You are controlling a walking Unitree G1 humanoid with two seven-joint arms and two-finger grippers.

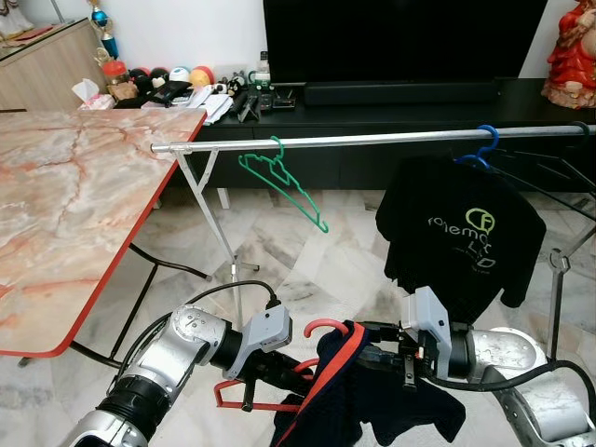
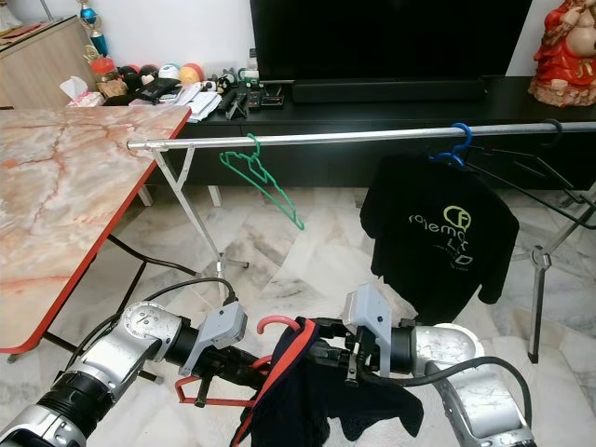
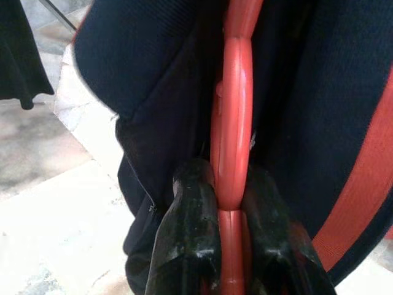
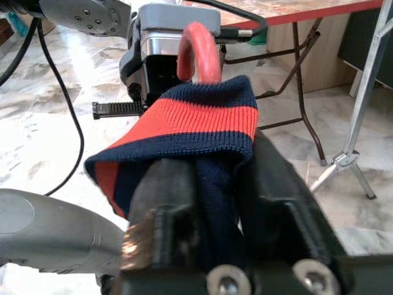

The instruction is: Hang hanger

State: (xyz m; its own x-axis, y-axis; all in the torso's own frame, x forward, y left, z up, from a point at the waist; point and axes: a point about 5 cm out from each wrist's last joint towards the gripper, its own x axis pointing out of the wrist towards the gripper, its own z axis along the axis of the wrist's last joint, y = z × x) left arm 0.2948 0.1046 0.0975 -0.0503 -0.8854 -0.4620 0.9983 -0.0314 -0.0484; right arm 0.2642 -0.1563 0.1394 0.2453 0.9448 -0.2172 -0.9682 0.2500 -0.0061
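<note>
A red plastic hanger (image 1: 323,328) carries a navy garment with red trim (image 1: 345,391), held low over the floor between my two arms. My left gripper (image 1: 279,372) is shut on the hanger's red bar (image 3: 232,160), its black fingers (image 3: 190,239) pinching it from both sides. My right gripper (image 1: 372,352) is shut on the garment's collar (image 4: 190,132) just below the hook (image 4: 198,52). Above and beyond runs the silver clothes rail (image 1: 372,140), with a green empty hanger (image 1: 279,182) and a black T-shirt (image 1: 461,228) on a blue hanger (image 1: 480,144).
A marble-patterned folding table (image 1: 65,214) with a red edge stands at the left. The rack's metal legs (image 1: 209,214) stand in front. A black TV cabinet (image 1: 391,112) with clutter lies behind the rail. More dark hangers (image 1: 559,177) hang at the rail's right end.
</note>
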